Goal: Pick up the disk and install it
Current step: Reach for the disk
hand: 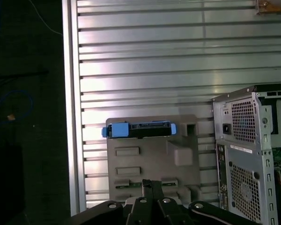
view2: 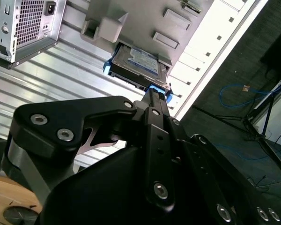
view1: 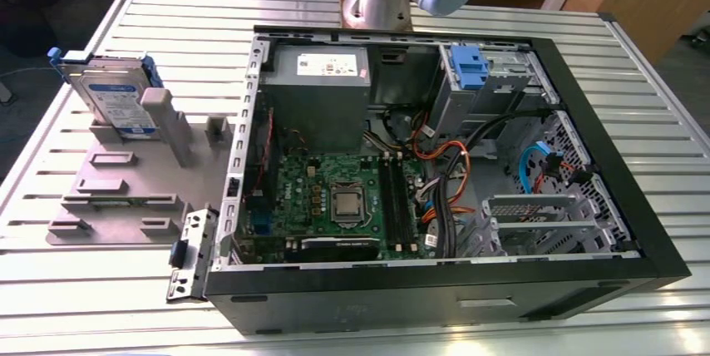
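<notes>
Gripper (hand: 152,183) is sitting clenched on nothing in the first wrist view, pads together, hanging above the grey holder plate (hand: 150,159). The disk (hand: 139,130) is standing on edge at the plate's far end, well apart, and I'd say its long axis is running crosswise to where the gripper is pointing. In the second wrist view the disk is showing its labelled face beyond the fingertips, not touching. In the exterior view it's standing upright on the exterior view's left, outside the open computer case (view1: 444,285).
</notes>
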Controlling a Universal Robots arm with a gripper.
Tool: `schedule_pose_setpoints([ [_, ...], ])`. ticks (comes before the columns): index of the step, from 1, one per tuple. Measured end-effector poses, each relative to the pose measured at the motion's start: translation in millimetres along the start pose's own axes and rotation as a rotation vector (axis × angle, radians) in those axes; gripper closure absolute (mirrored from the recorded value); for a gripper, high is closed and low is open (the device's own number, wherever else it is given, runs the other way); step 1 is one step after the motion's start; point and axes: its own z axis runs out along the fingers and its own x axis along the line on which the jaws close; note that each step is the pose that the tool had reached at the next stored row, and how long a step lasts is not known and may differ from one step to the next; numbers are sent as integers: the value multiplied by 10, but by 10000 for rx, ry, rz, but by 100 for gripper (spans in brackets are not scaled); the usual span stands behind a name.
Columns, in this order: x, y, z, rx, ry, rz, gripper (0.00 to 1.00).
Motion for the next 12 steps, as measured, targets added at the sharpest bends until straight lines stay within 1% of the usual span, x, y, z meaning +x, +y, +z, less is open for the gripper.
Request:
schedule_pose_setpoints([
  [5,-10,68,64,4,1,1,89],
  [9,-64,103,140,11,6,0,89],
  [12,-106,113,195,13,13,0,89],
])
